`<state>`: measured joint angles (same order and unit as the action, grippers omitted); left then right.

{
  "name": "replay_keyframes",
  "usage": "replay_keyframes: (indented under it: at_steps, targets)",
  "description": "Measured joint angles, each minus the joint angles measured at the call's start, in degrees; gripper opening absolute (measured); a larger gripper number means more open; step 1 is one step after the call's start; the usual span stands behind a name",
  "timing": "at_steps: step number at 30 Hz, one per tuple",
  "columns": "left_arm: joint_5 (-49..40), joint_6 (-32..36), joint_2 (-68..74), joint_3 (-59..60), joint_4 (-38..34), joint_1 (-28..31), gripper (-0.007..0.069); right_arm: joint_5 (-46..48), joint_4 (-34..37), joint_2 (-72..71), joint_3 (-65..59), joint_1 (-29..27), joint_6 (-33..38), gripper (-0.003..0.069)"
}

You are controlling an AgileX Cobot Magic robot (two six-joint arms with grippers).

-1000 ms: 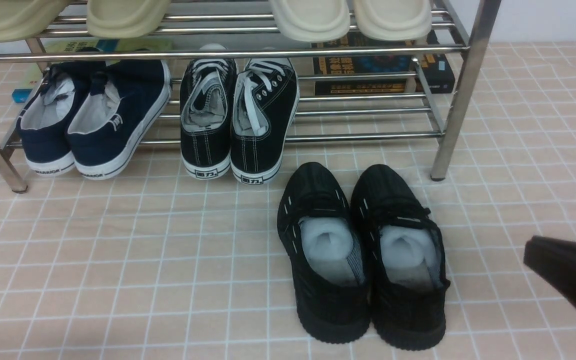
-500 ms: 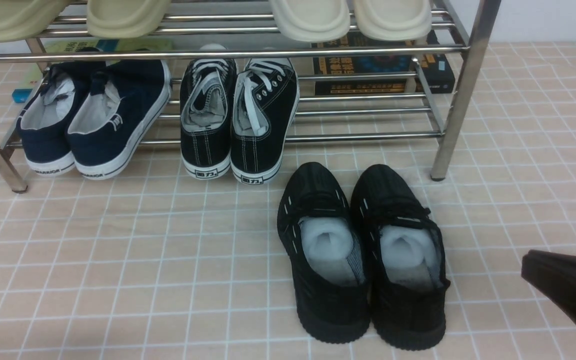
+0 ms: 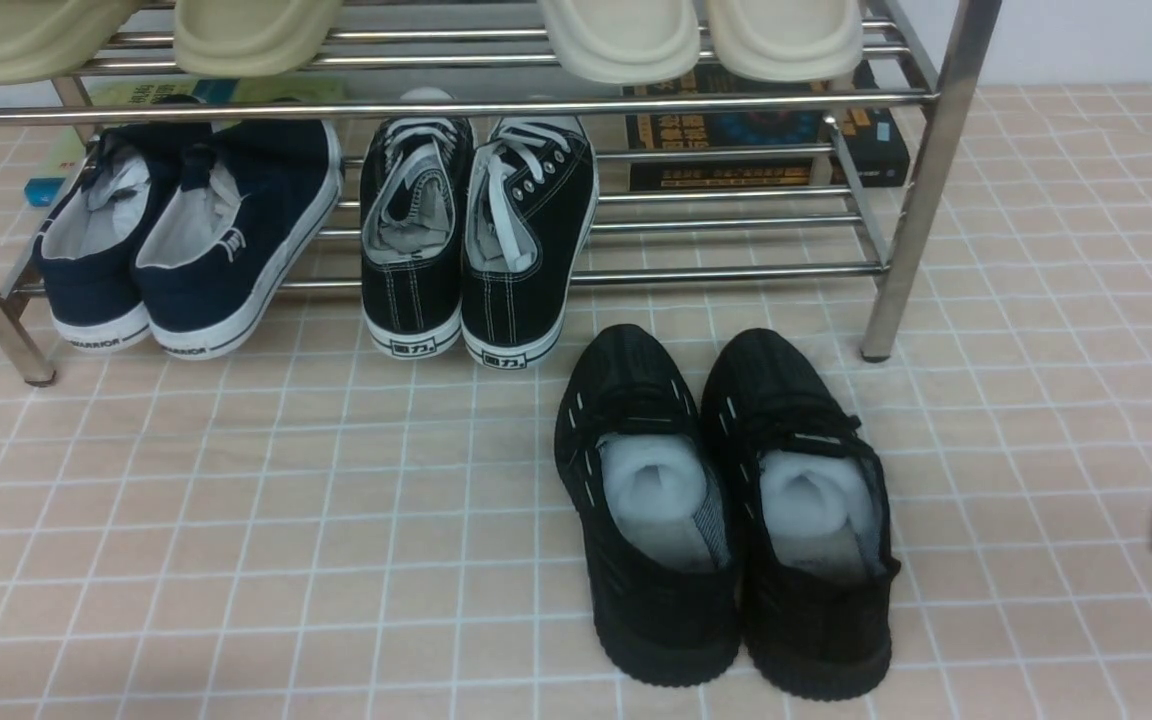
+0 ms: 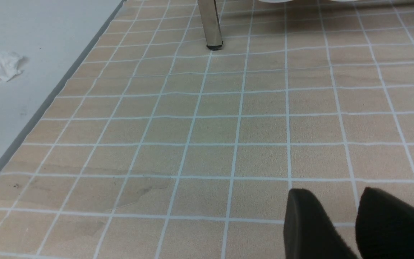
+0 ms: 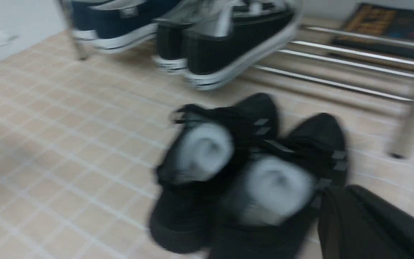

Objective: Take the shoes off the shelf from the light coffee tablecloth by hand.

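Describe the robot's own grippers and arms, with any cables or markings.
The left gripper has two matte black, tapering fingers with rounded tips. The right gripper also shows dark, tapered fingers, though blurred. No cables or markings can be made out; the rest of the arms is out of view.

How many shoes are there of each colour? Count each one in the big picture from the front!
Navy shoes: 2
Black shoes with white soles: 2
All-black shoes: 2
Pale shoes, partly cut off at the top: 4
Total: 10
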<state>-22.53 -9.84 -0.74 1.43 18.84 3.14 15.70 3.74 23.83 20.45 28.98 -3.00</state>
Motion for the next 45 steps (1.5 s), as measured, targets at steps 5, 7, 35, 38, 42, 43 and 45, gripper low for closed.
replay_keyframes:
  at_steps: [5, 7, 35, 38, 42, 43, 45]
  targets:
    - [0.0, 0.0, 0.0, 0.0, 0.0, 0.0, 0.0239, 7.5, 0.0, -7.6, -1.2, -12.6, 0.5, 0.0004]
    - [0.0, 0.0, 0.0, 0.0, 0.0, 0.0, 0.0239, 7.8, 0.1, -11.1, -4.2, -18.1, 0.6, 0.0008]
    - [0.0, 0.0, 0.0, 0.0, 0.0, 0.0, 0.0240, 7.3, 2.0, -24.4, -21.2, -23.8, 0.6, 0.0031]
    - [0.0, 0.0, 0.0, 0.0, 0.0, 0.0, 0.0240, 7.2, 1.0, -24.4, -21.2, -22.2, 0.6, 0.0036]
    - [0.0, 0.0, 0.0, 0.0, 0.0, 0.0, 0.0240, 7.2, 0.1, -24.4, -21.2, -22.1, 0.6, 0.0043]
    - [0.0, 0.0, 0.0, 0.0, 0.0, 0.0, 0.0240, 7.2, 0.1, -24.4, -21.2, -22.1, 0.6, 0.0043]
    - [0.0, 0.0, 0.0, 0.0, 0.0, 0.0, 0.0240, 7.2, 0.1, -24.4, -21.2, -23.3, 0.6, 0.0046]
